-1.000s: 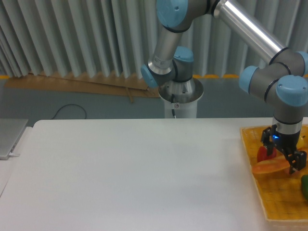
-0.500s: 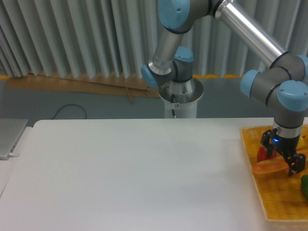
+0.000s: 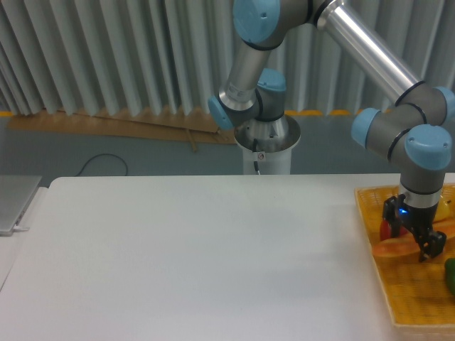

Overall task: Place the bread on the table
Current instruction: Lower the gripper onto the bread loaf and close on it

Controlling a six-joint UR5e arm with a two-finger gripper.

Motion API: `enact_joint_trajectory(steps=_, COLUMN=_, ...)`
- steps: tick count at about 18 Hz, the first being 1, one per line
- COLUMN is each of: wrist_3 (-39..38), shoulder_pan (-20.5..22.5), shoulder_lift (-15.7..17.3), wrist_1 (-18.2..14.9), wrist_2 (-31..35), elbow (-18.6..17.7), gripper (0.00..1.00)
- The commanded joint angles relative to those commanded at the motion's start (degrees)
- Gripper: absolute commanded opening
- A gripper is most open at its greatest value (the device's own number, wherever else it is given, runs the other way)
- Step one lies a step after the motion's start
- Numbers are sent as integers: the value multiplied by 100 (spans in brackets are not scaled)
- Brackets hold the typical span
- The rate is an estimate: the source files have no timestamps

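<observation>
Your gripper (image 3: 414,241) hovers above the yellow basket (image 3: 411,291), fingers over the bread (image 3: 395,246); they're not pinching it yet. Red pepper (image 3: 386,228) just behind-left; white table (image 3: 199,263) stretches off left.

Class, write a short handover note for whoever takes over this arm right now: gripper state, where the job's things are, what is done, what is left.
Gripper: above the yellow basket, over the bread; it has not closed on it.
Bread: lying in the basket at the table's right edge, beside a red pepper.
Done: arm is over the bread.
Left: lower and close the grip, lift, set the bread on the white table.
</observation>
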Motion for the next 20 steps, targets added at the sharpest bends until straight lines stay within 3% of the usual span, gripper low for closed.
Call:
enact_joint_trajectory(steps=2, wrist_3=18, shoulder_pan=0, shoulder_lift=0, wrist_1=-9, wrist_2=0, elbow=9, gripper=73)
enact_joint_trajectory(steps=5, wrist_3=27, shoulder_pan=9, shoulder_lift=9, wrist_1=-9, wrist_2=0, elbow=9, gripper=70)
enact_joint_trajectory(steps=6, wrist_3=27, shoulder_pan=9, shoulder_lift=9, wrist_1=-17, wrist_2=9, elbow=9, gripper=57)
enact_joint_trajectory(steps=7, wrist_3=27, shoulder_pan=9, shoulder_lift=9, wrist_1=-18, wrist_2=9, elbow=9, gripper=51)
enact_joint_trajectory(steps=13, wrist_3=36, shoulder_pan=0, shoulder_lift=0, wrist_1=-18, wrist_2=220, elbow=9, gripper=46)
enact_joint_trajectory(steps=14, wrist_3=27, shoulder_pan=9, shoulder_lift=-9, wrist_1=-26, wrist_2=228, elbow=9, gripper=32)
enact_joint_trajectory(steps=15, wrist_3=27, shoulder_pan=0, shoulder_lift=-9, wrist_1=-26, wrist_2=229, elbow=0, gripper=28)
enact_joint_trajectory(steps=20, wrist_3=27, shoulder_pan=9, shoulder_lift=-9, wrist_1=-26, wrist_2=229, elbow=9, gripper=29)
